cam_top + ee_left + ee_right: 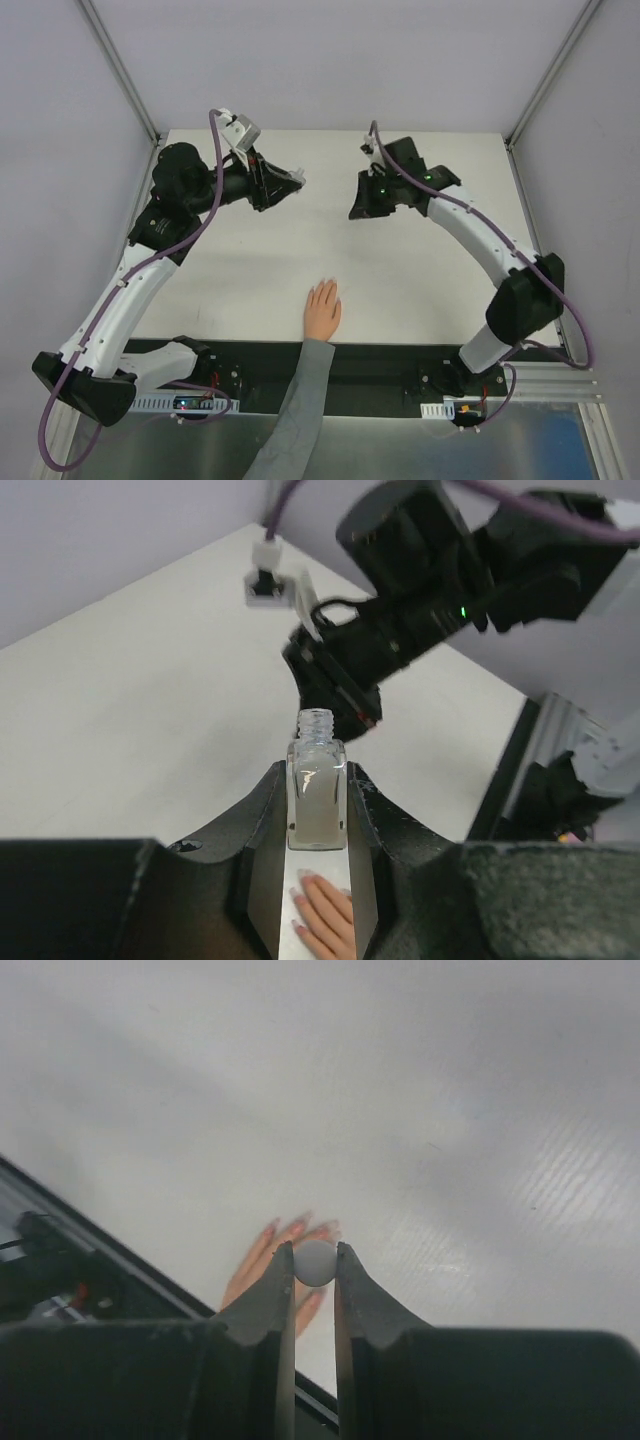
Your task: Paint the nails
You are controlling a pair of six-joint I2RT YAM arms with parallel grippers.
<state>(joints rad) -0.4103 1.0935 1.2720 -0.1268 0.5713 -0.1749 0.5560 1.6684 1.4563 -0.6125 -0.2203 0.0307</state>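
So, hand (323, 308) lies flat on the bench (420, 290) at 6 o'clock, near edge, grey sleeve (300, 400) trailing off twd the arm bases. Fingers are together & point to 12, so the nails (326, 285) face up w/ both arms able to reach down at them.

L gripper (290, 182) hangs off the bench at approx 11 o'clock from the hand. It's closed part-way on a clear glass polish bottle (317, 800), gripper fingers pressed on its two flat sides. Bottle is upright w/ the neck open & no cap on. Prob held that way so nothing spills & a brush can dip straight in.

R gripper (358, 208) is at approx 1 o'clock from the hand, opposite the bottle but well apart from it. It's almost fully closed, pinching a small white cap (315, 1263) at the very tips. R wrist view sees the cap end-on w/ the hand directly behind, so it looks aimed at the fingers. Can't see bristles or stem, so whether the brush is loaded I can't tell.

No polish visible on the nails, so painting looks not yet begun.
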